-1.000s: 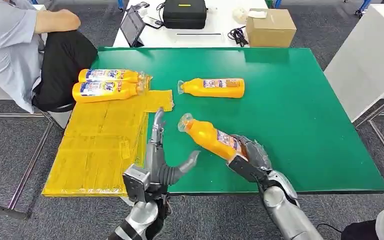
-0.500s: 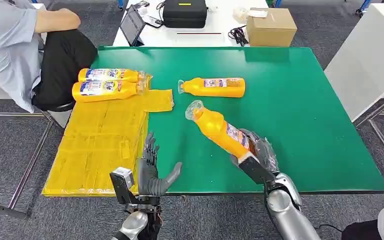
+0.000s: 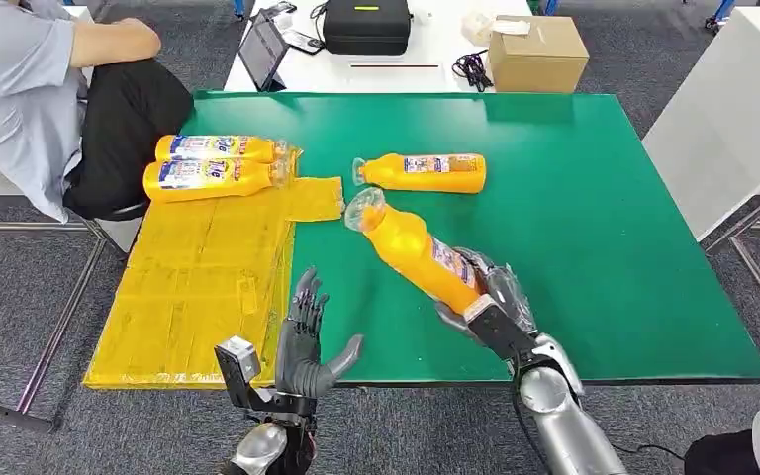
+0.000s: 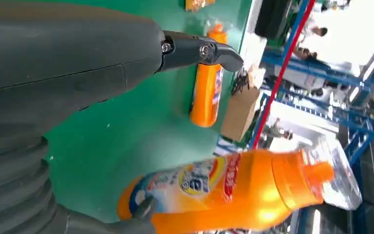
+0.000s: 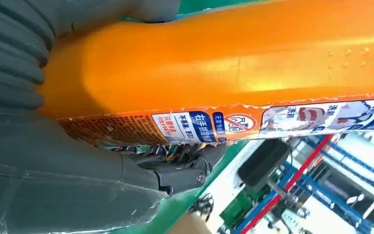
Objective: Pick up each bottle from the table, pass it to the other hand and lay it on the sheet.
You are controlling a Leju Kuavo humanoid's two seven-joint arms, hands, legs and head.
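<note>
Leftmost, you see a seated person (image 3: 30, 89) beside the yellow sheet (image 3: 198, 287), where two orange bottles (image 3: 213, 168) lie side by side at its far end. Your left hand (image 3: 307, 341) hovers at the table's near edge, fingers spread and upright, holding nothing. Further right, your right hand (image 3: 485, 302) grips the base of a tilted orange bottle (image 3: 411, 252), clear cap pointing towards the sheet. Another orange bottle (image 3: 424, 172) lies on the green table (image 3: 604, 218) just beyond.
</note>
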